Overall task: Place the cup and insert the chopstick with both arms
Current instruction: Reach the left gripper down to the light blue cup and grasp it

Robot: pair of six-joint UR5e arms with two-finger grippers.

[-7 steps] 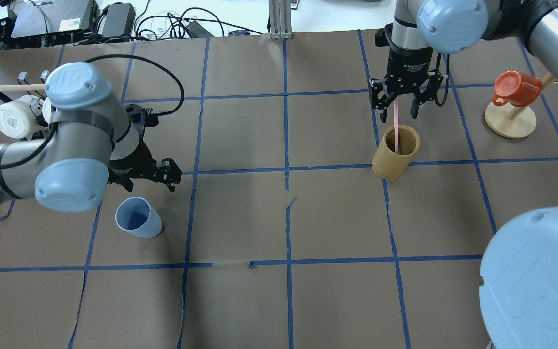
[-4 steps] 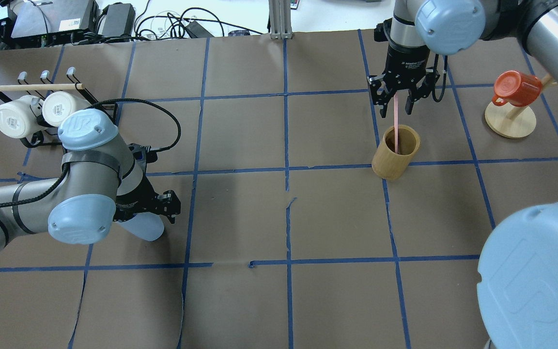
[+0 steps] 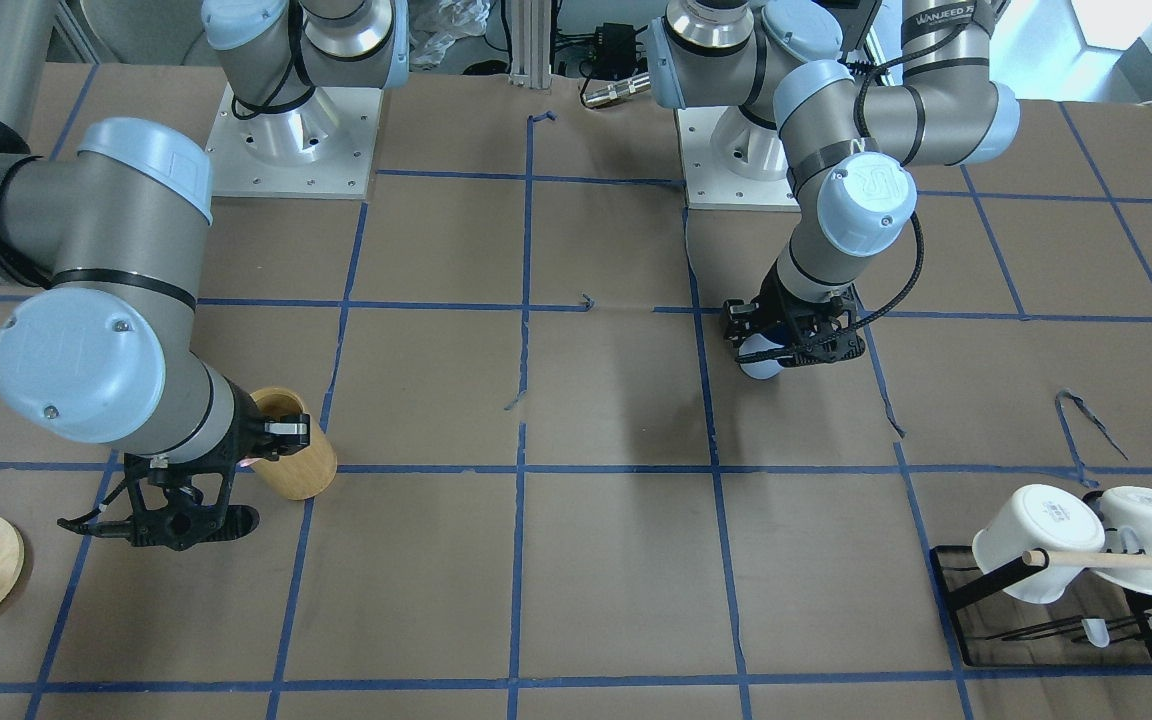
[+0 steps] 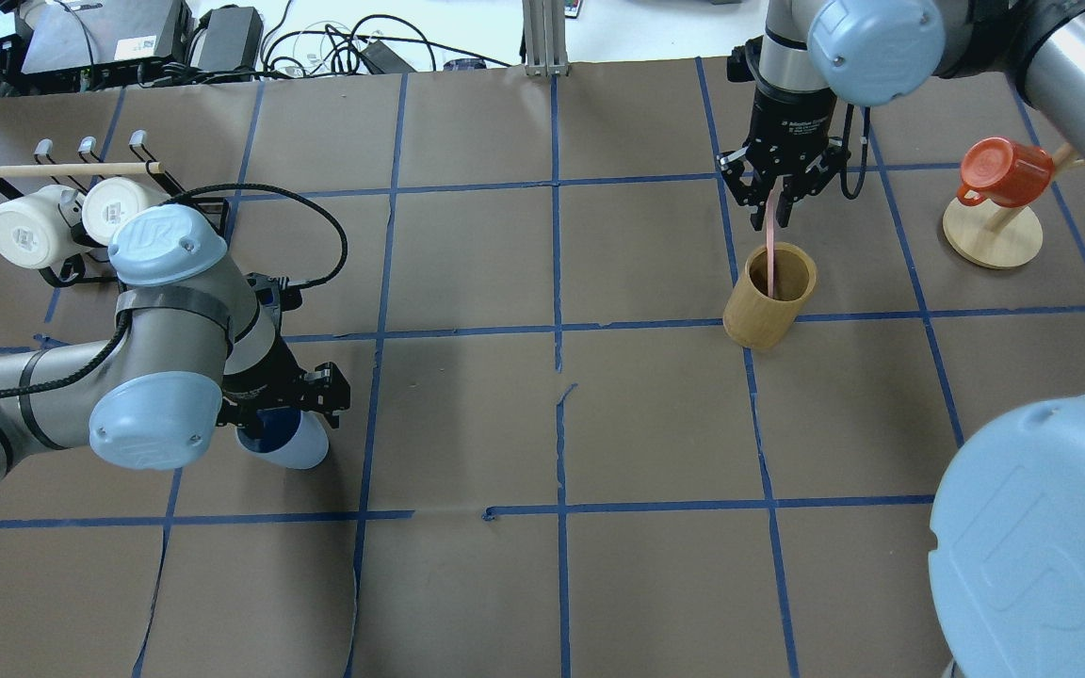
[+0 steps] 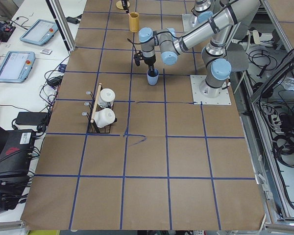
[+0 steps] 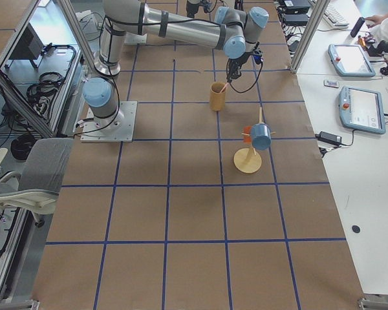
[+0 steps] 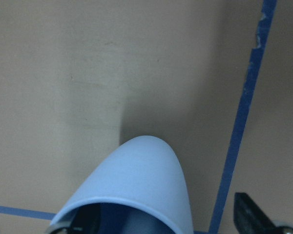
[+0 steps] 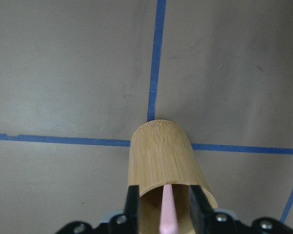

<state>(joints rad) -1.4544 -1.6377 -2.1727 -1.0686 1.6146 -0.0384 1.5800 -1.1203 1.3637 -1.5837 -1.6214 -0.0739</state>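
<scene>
**Overhead.** Left arm has dropped since a second ago. Its left hand, which then sat beyond the blue cup, is now down over it. The cup stands on the desk in the left near square, rim partly covered by the wrist. The right hand has drawn its jaws in from wide apart to a narrow V around the pink chopstick. The chopstick stands in the bamboo tube. My reading is that both grasps are being set at once and neither thing is lifted yet.

**Front.** Left arm is folded at the elbow, with the wrist pointing straight down over the cup. The cup's pale base shows under the black fingers. Right forearm is steep, its hand low by the tube.

**Left side.** Cup is upright on the desk, directly below the near arm's wrist.

**Right side.** Near arm is stretched long across the desk, its wrist above the tube. Too small for finger detail.

**Left wrist.** Cup rim fills the bottom of the frame. One finger shows at lower right, clear of the wall, so this hand is released and straddling the cup's right wall.

**Right wrist.** The fingers flank the chopstick with a gap on each side. This hand is narrowed but not yet pinching. The tube mouth lies straight below.
</scene>
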